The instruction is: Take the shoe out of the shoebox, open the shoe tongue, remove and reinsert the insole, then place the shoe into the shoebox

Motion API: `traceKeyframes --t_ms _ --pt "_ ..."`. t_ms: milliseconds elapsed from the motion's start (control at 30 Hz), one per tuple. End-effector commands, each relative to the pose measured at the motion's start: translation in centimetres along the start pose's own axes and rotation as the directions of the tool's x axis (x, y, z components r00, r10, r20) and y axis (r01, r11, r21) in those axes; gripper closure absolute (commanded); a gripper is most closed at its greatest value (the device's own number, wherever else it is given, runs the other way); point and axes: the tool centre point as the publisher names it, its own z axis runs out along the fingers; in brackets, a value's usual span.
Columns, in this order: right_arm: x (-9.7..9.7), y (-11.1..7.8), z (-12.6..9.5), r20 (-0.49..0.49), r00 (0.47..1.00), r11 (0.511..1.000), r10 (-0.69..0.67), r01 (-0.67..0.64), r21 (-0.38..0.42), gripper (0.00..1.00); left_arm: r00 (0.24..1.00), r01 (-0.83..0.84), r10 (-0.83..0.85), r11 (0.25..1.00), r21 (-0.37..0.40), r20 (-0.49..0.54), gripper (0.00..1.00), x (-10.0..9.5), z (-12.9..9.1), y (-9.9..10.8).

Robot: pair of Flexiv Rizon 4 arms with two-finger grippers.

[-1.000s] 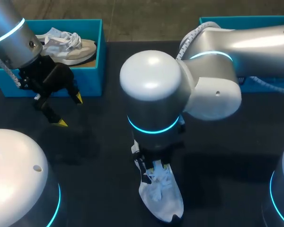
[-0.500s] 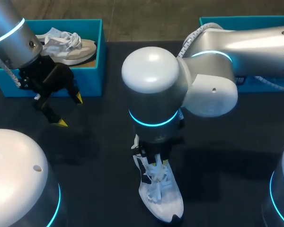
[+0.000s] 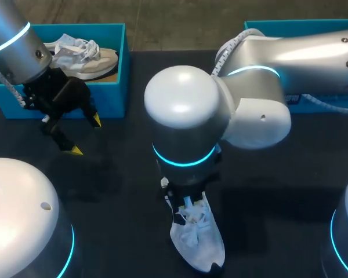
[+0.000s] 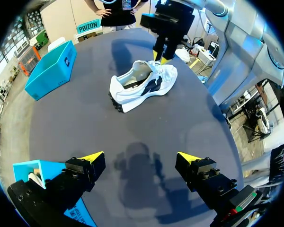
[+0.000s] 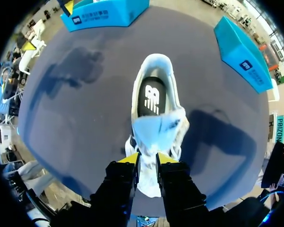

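The right claw (image 5: 147, 158) was clenched on the shoe (image 3: 198, 243) at its laced tongue, fingers nearly together, coming down from above. The shoe stood sole-down on the desk (image 3: 122, 208), well apart from both boxes, with its insole (image 5: 151, 97) lying inside. The left claw (image 3: 86, 135) hung released, fingers spread wide, over the desk just beside the left box (image 3: 120, 63), which held another shoe (image 3: 84, 58). The right box (image 3: 278, 26) stood at the far corner.
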Motion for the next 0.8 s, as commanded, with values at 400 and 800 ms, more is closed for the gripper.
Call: traceKeyframes --t_ms 400,800 --pt "-2.2 2.7 3.8 -0.056 0.997 0.997 0.059 -0.057 0.05 0.81 1.0 0.0 0.0 1.0 -0.002 0.0 0.0 0.1 -0.1 0.0" --pt "-0.6 2.7 -1.5 -0.029 0.99 0.988 -0.137 0.134 -0.073 0.71 1.0 0.0 0.0 1.0 -0.002 0.0 0.0 0.1 -0.1 0.0"
